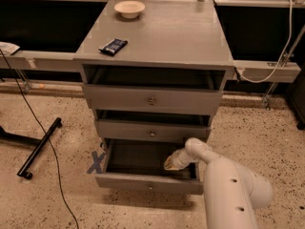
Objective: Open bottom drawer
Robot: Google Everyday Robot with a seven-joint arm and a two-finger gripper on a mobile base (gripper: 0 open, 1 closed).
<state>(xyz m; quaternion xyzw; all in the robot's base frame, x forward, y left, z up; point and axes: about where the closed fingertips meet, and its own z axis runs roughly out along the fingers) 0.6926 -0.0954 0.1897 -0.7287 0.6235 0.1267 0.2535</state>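
Note:
The grey cabinet (157,37) has three drawers. The bottom drawer (147,182) is pulled well out, its shallow front panel low with a small knob (149,187), and its dark inside shows. The middle drawer (152,130) and top drawer (151,98) stand slightly out. My gripper (170,164) is at the end of the white arm (228,185), reaching from the right into the open bottom drawer, above its right half, just behind the front panel.
A white bowl (129,8) and a dark blue packet (113,46) lie on the cabinet top. A black stand leg (40,147) and a black cable (43,142) lie on the speckled floor at left. Blue tape (96,162) marks the floor beside the drawer. A white cable (276,56) hangs at right.

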